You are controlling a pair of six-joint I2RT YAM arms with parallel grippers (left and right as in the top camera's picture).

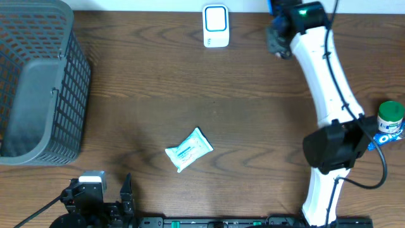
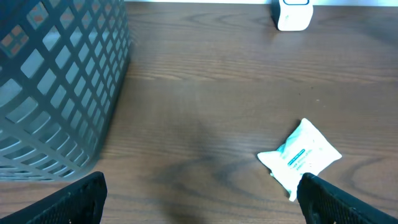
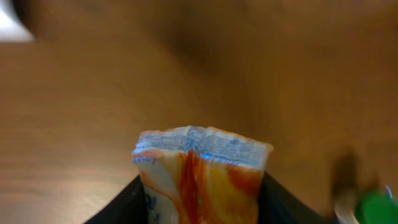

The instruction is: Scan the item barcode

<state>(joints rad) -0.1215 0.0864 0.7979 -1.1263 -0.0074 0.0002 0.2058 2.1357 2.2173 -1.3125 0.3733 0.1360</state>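
Note:
In the right wrist view my right gripper [image 3: 202, 199] is shut on an orange-and-white packet [image 3: 200, 163] with a crimped blue-white top edge, and a black finger presses each side of it. Overhead, that gripper [image 1: 277, 39] hangs at the back of the table, right of the white barcode scanner [image 1: 216, 25]; the packet is hidden there. A white and teal wipes pack [image 1: 188, 149] lies flat mid-table. My left gripper [image 1: 100, 191] rests at the front left, open and empty [image 2: 200, 194], with the wipes pack [image 2: 300, 155] just ahead of its right finger [image 2: 329, 199].
A grey mesh basket [image 1: 38, 82] fills the left side [image 2: 56, 81]. A green-lidded jar [image 1: 391, 115] and a blue packet [image 1: 387, 137] sit at the right edge beside the right arm's elbow. The scanner [image 2: 292, 14] shows at the far edge in the left wrist view.

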